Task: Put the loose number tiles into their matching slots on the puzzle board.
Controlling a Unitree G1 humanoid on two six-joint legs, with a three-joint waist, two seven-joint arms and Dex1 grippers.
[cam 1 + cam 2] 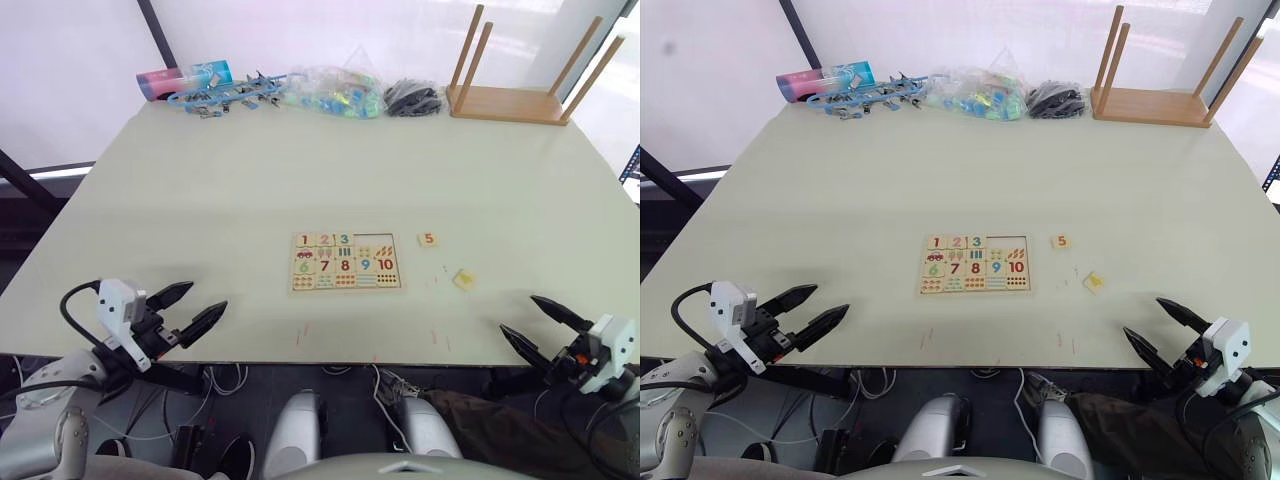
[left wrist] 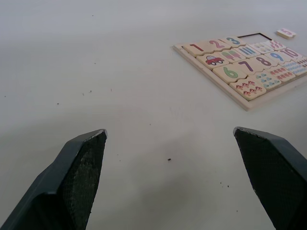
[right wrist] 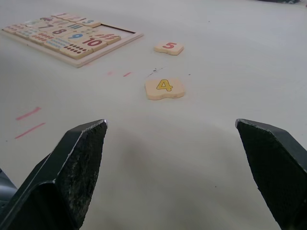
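At the near edge of the big pale table (image 1: pixel 200 200), the left gripper (image 1: pixel 190 308) hangs just above the top with its two black fingers spread wide apart and nothing between them. On the other side, the right gripper (image 1: pixel 542 325) sits by the same near edge, and its two black fingers are spread wide too, with nothing in them.

A little way ahead of the right gripper lies the small pale wooden tile with a yellow 4 (image 3: pixel 164 88), flat on the table and turned a bit crooked. Just past it lies the small pale wooden tile with an orange 5 (image 3: pixel 169 47), close beside the board but not touching it.

The flat light wooden puzzle board with bright numbers and little pictures (image 1: pixel 345 261) lies in the middle of the table, between the two grippers and farther out. In its top row the red 1, pink 2 and green 3 tiles (image 2: pixel 215 43) sit in their places. The two square slots (image 1: pixel 375 240) at the right end of that row have no tiles in them.
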